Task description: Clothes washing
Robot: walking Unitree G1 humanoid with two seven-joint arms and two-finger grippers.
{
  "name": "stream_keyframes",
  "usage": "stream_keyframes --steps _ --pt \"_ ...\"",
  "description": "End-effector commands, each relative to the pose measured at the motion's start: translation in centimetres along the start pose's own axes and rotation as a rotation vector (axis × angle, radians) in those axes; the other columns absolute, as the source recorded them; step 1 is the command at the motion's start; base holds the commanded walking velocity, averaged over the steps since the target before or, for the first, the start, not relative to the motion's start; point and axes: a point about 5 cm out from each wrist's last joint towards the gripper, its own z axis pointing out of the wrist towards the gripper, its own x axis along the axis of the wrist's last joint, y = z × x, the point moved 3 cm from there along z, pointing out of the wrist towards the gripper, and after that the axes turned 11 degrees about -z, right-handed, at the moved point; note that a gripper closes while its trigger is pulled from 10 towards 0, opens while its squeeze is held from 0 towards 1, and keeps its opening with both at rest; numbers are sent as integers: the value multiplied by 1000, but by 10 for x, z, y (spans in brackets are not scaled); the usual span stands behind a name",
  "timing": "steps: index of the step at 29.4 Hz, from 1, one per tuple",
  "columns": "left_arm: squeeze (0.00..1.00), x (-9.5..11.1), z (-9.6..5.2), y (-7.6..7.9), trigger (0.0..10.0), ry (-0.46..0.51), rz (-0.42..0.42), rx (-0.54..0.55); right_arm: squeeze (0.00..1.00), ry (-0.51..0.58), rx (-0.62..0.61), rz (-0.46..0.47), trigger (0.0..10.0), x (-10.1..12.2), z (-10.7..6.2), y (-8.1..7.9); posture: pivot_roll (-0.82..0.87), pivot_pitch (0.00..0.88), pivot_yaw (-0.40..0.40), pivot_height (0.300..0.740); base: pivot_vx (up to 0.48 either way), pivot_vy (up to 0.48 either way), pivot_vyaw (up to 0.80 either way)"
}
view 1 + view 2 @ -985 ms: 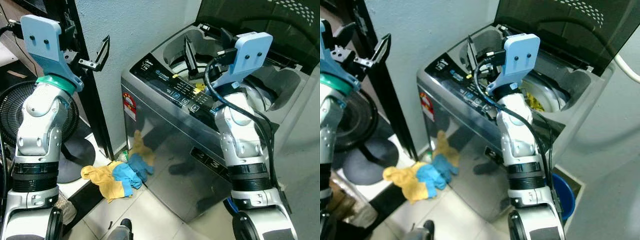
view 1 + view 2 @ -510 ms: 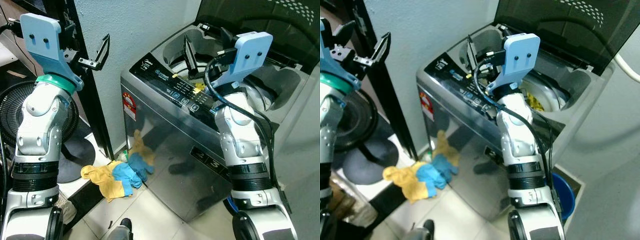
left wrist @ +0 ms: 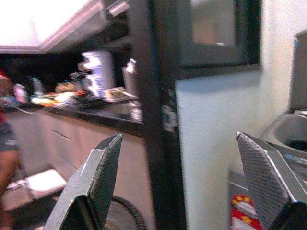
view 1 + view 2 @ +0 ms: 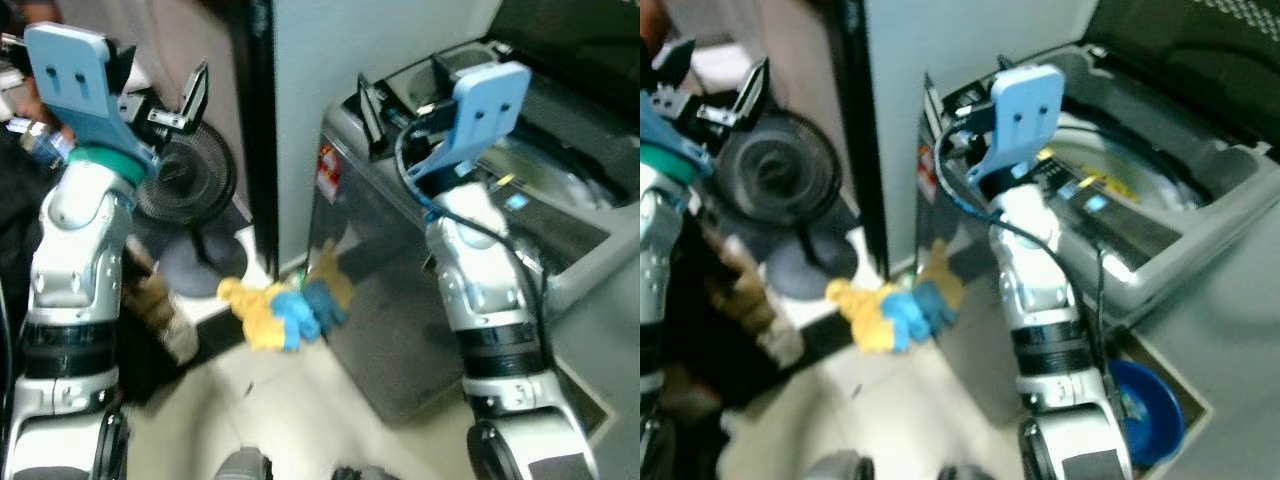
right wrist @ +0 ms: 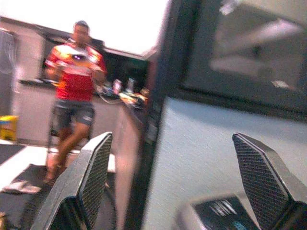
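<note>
We found the washing machine (image 4: 420, 290) at the right of the scene, its lid raised and the drum (image 4: 1120, 175) exposed. The pile of yellow and blue clothes (image 4: 280, 312) lay on the floor against the machine's near left corner, beside a black fan (image 4: 185, 180). Both arms were raised. The left hand (image 3: 184, 191) was held wide apart, gripping nothing, up at the left above the fan. The right hand (image 5: 175, 189) was likewise wide and unladen, above the machine's left edge. A person in a red shirt (image 5: 74, 91) stood far off. The frames were blurred.
</note>
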Motion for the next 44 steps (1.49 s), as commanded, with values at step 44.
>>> stream_keyframes --steps 44 --pt "0 1 2 1 10000 11 27 9 0 3 29 -4 10000 -1 -2 -3 93 12 11 740 279 0 476"
